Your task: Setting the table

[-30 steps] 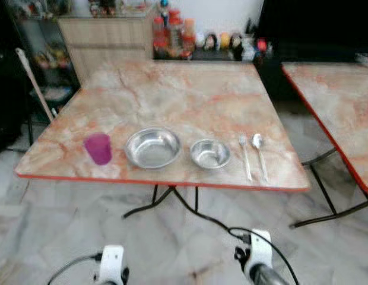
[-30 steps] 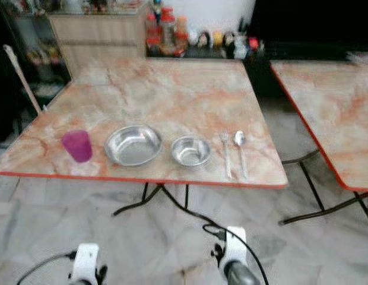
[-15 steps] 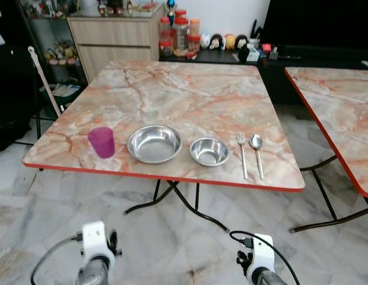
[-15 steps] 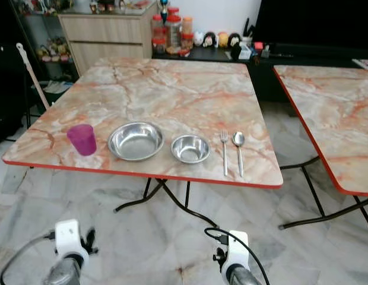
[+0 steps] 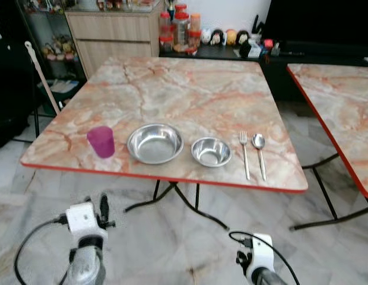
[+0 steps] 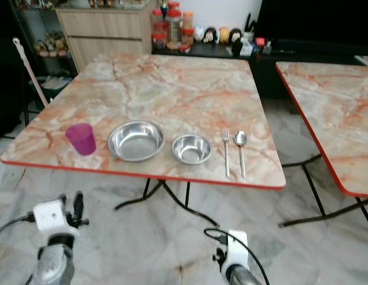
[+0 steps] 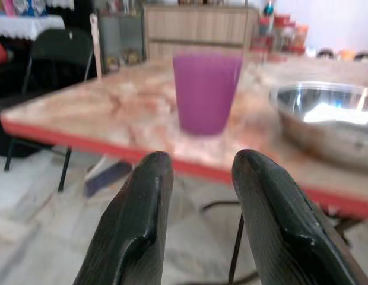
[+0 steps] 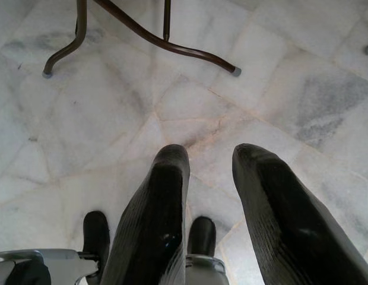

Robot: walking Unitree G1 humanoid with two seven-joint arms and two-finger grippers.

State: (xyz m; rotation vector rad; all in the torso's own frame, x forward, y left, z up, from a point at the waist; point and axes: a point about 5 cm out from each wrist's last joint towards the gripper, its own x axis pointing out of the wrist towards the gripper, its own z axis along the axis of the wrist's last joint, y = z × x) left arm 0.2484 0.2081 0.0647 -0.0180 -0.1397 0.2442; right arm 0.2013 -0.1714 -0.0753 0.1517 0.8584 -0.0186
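marble-patterned counter [image 5: 190, 95] carries the translucent purple plastic cup [image 7: 206, 92] near its red edge. my left tool [image 7: 199, 222], fingers parted and empty, points at it; a low reach could strike the edge or topple the cup.

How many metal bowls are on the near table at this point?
2. The larger bowl sits near the table's front edge, just right of the purple cup. The smaller bowl is to its right, beside the fork. No others visible.

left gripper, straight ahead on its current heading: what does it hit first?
Probably the purple cup, centred ahead of the open left gripper. But the fingers sit low, near the table's red edge, so that edge could come first; depth is unclear.
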